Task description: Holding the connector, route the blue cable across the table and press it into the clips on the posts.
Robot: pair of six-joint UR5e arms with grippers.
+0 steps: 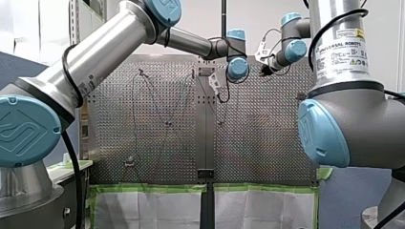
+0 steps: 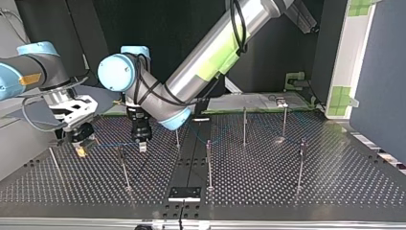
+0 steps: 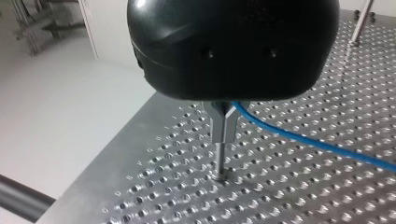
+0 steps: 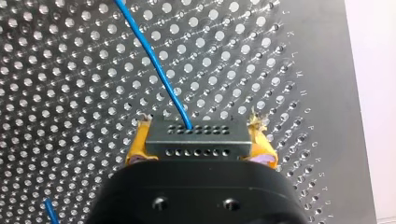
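My right arm's fingers (image 4: 140, 147), yellow-padded, clamp the grey connector (image 4: 196, 144) from both sides. The blue cable (image 4: 154, 60) leaves it across the perforated desk (image 4: 70, 116). My left arm's fingers (image 3: 218, 126) are pinched together on that cable, just above a post (image 3: 218, 161).

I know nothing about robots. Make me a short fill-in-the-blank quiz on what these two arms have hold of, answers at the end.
The grey metal connector block sits clamped in my right gripper, between its ____ pads.
The thin cable leaving that block is coloured ____.
The metal table is perforated with rows of round ____.
My left gripper, shut on the cable, has a casing coloured ____.
Missing words: yellow, blue, holes, black.
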